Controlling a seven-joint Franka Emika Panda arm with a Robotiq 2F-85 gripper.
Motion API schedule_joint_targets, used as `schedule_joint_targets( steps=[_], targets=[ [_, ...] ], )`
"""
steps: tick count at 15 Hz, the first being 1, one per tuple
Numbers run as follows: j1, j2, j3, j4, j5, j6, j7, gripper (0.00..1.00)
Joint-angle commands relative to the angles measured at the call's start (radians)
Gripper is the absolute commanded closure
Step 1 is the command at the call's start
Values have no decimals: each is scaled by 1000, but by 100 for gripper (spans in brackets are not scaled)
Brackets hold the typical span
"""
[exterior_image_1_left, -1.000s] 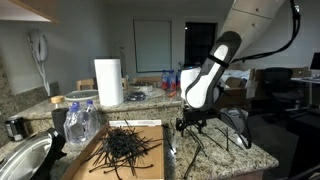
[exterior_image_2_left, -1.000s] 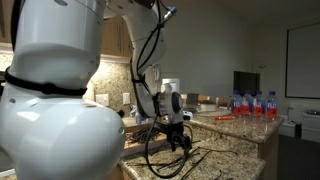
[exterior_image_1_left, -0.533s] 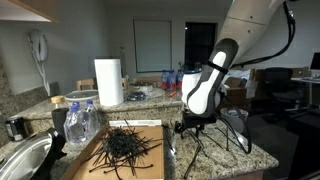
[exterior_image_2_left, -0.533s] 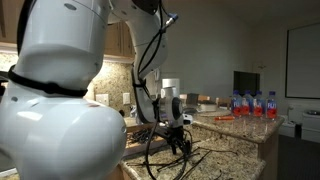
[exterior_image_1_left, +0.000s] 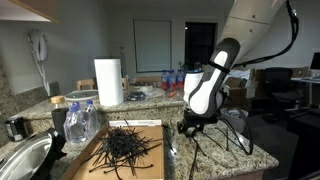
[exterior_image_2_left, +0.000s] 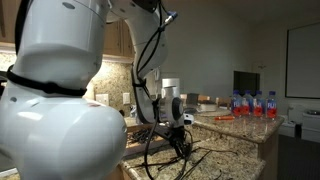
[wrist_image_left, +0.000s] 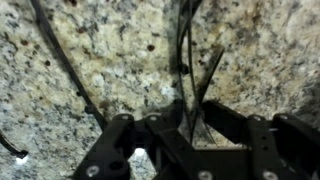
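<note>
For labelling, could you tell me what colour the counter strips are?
The strips are black; wrist view shows best.

Hand (wrist_image_left: 189, 116) blurred, its base beyond wrist view's bottom edge.

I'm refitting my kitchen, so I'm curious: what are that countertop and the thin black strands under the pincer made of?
Countertop: looks like polished granite or a stone lookalike, smooth and speckled beige, grey and dark. Black strands: probably plastic, perhaps cable ties; thin, uniformly black, gently bowed rather than limp, but too blurred to be sure.
</note>
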Motion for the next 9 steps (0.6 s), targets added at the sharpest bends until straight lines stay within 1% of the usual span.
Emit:
schedule_joint_targets(
  steps=[1,2,4,5,6,7,8,9],
  targets=[
    [2,6,14,-54,65,59,-37,93],
    [-15,7,33,-59,62,67,-29,96],
    [-18,3,41,-67,69,72,-32,98],
    [-21,-5,43,-70,72,70,-34,95],
    [-25,-14,50,-72,80,64,-42,96],
    [-4,-29,34,-72,102,41,-69,95],
    [-7,-42,42,-72,113,25,-91,96],
    [-7,-62,44,-71,120,3,-113,94]
  ],
)
